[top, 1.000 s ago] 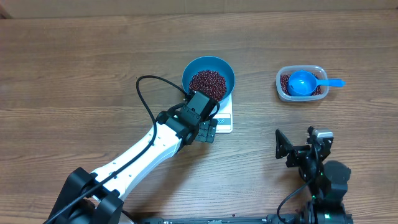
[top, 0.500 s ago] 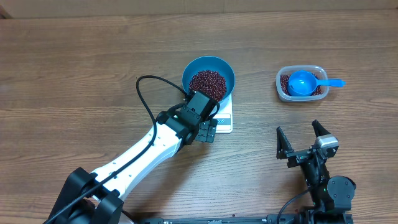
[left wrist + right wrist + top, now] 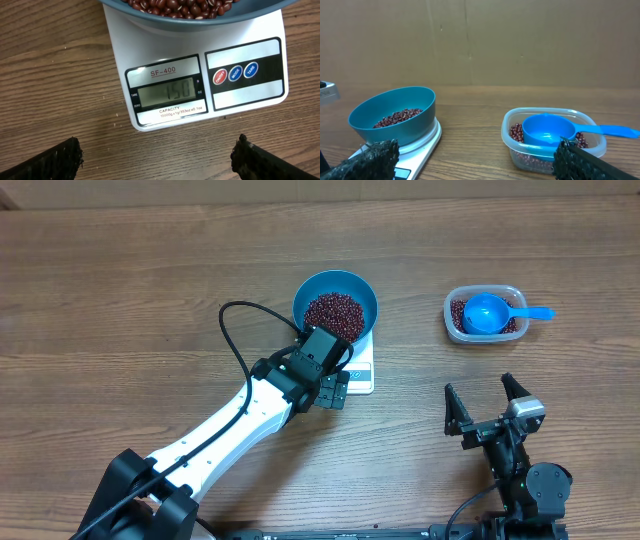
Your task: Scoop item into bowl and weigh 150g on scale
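A deep blue bowl (image 3: 335, 284) stands upright on the white scale (image 3: 363, 368), toward the counter's (image 3: 150, 300) far edge. It holds a heap of red-brown beans (image 3: 333, 311). The display reads 150.

The right gripper (image 3: 475, 157) has its jaws spread wide, with a dark finger (image 3: 367, 162) at each lower corner and nothing held between them. Ahead and to its left, the blue bowl (image 3: 395, 125) sits on the white scale (image 3: 427, 143) and holds a low heap of red-brown beans (image 3: 400, 117). Ahead and to its right, just past the right finger, a clear tub (image 3: 540, 110) holds more beans and a blue scoop (image 3: 545, 132). The scoop's handle (image 3: 615, 131) points right over the rim. A brown cardboard wall (image 3: 520, 45) rises behind.
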Robot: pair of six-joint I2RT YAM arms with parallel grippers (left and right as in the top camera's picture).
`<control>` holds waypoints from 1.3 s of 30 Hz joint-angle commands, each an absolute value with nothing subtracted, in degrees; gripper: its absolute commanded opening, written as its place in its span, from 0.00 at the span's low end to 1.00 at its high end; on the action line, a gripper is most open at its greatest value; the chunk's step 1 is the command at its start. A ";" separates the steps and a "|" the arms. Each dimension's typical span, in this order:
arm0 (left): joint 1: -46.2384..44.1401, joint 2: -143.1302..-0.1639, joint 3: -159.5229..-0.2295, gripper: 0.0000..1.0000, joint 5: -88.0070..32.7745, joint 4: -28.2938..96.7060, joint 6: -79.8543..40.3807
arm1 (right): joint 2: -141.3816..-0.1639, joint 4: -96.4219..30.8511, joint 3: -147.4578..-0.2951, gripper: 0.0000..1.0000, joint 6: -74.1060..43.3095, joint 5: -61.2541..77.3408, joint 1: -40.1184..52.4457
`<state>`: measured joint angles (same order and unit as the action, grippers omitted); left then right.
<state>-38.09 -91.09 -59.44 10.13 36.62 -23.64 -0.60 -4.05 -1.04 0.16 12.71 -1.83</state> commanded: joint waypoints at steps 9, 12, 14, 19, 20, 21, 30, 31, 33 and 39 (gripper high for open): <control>-37.85 -91.29 -59.90 1.00 10.92 36.60 -24.01 | -0.19 -3.68 -0.45 1.00 -0.21 12.93 -1.61; -37.85 -91.29 -59.90 1.00 10.92 36.53 -24.01 | -0.16 -3.68 -0.45 1.00 -0.21 12.93 -1.61; -37.85 -91.29 -59.90 1.00 10.92 36.25 -24.03 | -0.16 -3.68 -0.45 1.00 -0.21 12.93 -1.61; -37.85 -91.29 -59.90 0.99 9.50 34.17 -24.03 | -0.16 -3.68 -0.45 1.00 -0.21 12.93 -1.61; -37.85 -91.29 -59.90 1.00 9.37 34.06 -24.03 | -0.19 -3.68 -0.45 1.00 -0.21 12.93 -1.61; -37.85 -91.29 -59.90 1.00 9.10 34.00 -24.03 | -0.16 -3.68 -0.45 1.00 -0.21 12.93 -1.61; -37.91 -87.99 -59.90 1.00 8.71 34.04 -24.03 | -0.16 -3.68 -0.45 1.00 -0.21 12.93 -1.61; -37.91 -86.67 -59.88 0.99 8.73 34.09 -24.01 | -0.19 -3.66 -0.45 1.00 -0.21 12.93 -1.61; -37.89 -82.65 -59.86 1.00 11.00 34.02 -23.14 | -0.19 -3.68 -0.45 1.00 -0.21 12.93 -1.61; -37.82 -71.37 -59.72 1.00 14.61 34.00 -19.53 | -0.16 -3.66 -0.45 1.00 -0.21 12.93 -1.61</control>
